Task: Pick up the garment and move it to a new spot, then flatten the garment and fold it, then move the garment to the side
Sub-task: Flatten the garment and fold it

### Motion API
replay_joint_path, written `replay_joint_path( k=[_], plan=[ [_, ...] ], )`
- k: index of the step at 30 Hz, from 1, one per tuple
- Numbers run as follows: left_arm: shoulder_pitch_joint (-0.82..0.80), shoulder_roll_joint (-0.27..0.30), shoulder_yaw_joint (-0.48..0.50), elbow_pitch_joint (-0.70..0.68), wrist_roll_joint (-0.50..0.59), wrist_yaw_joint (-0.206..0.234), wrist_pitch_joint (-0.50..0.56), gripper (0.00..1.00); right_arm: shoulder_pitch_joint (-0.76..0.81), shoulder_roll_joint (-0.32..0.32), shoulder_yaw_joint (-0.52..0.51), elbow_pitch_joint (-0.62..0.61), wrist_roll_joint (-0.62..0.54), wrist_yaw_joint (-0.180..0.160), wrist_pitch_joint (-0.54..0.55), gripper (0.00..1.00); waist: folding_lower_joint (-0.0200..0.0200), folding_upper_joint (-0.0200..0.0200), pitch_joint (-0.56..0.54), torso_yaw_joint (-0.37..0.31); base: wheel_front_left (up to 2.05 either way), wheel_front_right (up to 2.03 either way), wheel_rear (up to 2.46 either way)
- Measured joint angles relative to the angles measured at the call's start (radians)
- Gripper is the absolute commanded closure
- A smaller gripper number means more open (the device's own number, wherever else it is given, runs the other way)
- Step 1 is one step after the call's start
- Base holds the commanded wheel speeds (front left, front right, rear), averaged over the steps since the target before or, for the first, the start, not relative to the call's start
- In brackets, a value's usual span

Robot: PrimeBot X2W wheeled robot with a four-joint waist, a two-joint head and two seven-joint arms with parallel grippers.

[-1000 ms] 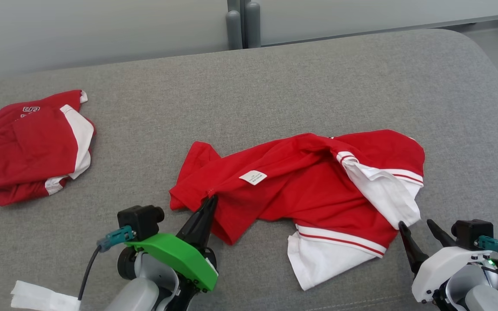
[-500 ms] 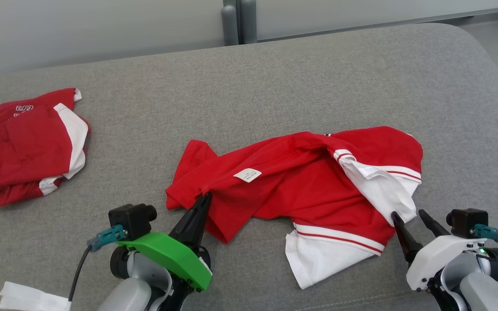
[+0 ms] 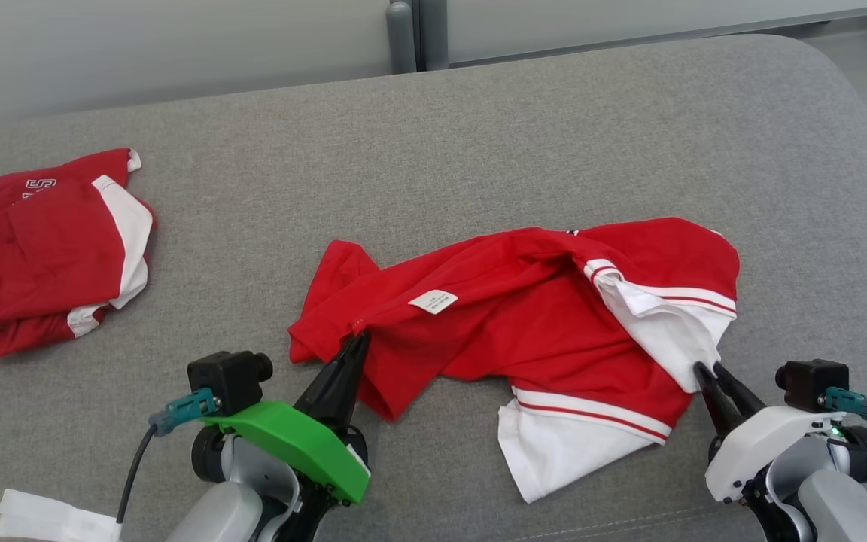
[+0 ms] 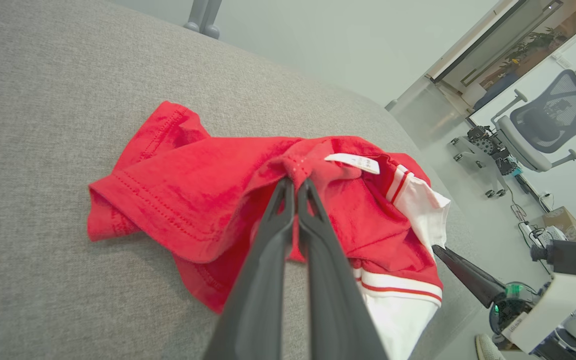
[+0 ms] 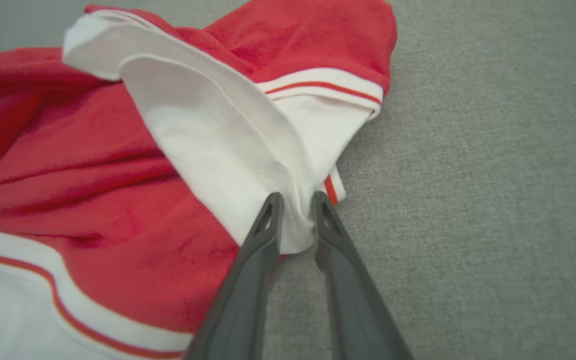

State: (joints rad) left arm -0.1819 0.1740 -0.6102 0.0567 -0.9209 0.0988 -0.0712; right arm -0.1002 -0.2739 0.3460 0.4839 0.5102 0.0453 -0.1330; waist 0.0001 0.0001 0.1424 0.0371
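Observation:
The garment (image 3: 539, 324), a crumpled red shirt with white striped trim and a small white label, lies mid-surface on the grey cushion (image 3: 479, 150). My left gripper (image 3: 358, 339) is shut on a pinch of its red cloth near the left hem; the left wrist view shows the garment (image 4: 208, 190) puckered at the closed tips of the left gripper (image 4: 295, 182). My right gripper (image 3: 707, 369) sits at the shirt's right side. In the right wrist view the right gripper (image 5: 295, 200) is closing on the corner of the white sleeve of the garment (image 5: 93, 200), with cloth between its fingers.
A second red and white shirt (image 3: 42, 248) lies bunched at the far left. A white strip (image 3: 50, 519) rests by the front left edge. Two grey posts (image 3: 411, 30) stand behind the cushion. An office chair (image 4: 543, 125) stands off to the right.
My right gripper has moved up to the white sleeve corner and its fingers are coming together around it. The left gripper keeps its grip. The camera has shifted slightly.

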Motion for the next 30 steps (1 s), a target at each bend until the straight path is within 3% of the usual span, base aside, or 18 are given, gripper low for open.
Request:
replay_joint_path(
  k=[2, 17, 22, 26, 30],
  plan=[
    [0.001, 0.001, 0.001, -0.001, 0.000, 0.007, 0.000, 1.00, 0.000, 0.002, 0.002, 0.000, 0.000, 0.007, -0.012, 1.00, 0.0000, 0.0000, -0.001, -0.001, 0.00, 0.00, 0.00],
    [0.018, 0.026, 0.035, -0.029, 0.001, 0.008, 0.006, 1.00, -0.015, -0.004, -0.009, -0.049, 0.041, 0.046, -0.047, 1.00, 0.0000, 0.0000, -0.025, -0.026, 0.00, 0.00, 0.00],
    [-0.013, 0.104, 0.084, -0.056, 0.020, 0.016, 0.024, 1.00, -0.151, -0.064, -0.013, -0.174, 0.032, 0.060, -0.048, 1.00, 0.0000, 0.0000, -0.035, -0.038, 0.00, 0.00, 0.00],
    [-0.126, 0.183, 0.100, -0.081, 0.072, 0.017, 0.076, 1.00, -0.301, -0.152, -0.043, -0.295, 0.017, 0.069, -0.038, 1.00, -0.0001, 0.0000, -0.051, -0.044, 0.00, 0.00, 0.00],
    [-0.227, 0.252, 0.128, -0.113, 0.080, 0.016, 0.141, 1.00, -0.423, -0.188, -0.059, -0.399, 0.043, 0.075, 0.009, 1.00, 0.0000, 0.0000, -0.073, -0.048, 0.00, 0.00, 0.00]
  ],
)
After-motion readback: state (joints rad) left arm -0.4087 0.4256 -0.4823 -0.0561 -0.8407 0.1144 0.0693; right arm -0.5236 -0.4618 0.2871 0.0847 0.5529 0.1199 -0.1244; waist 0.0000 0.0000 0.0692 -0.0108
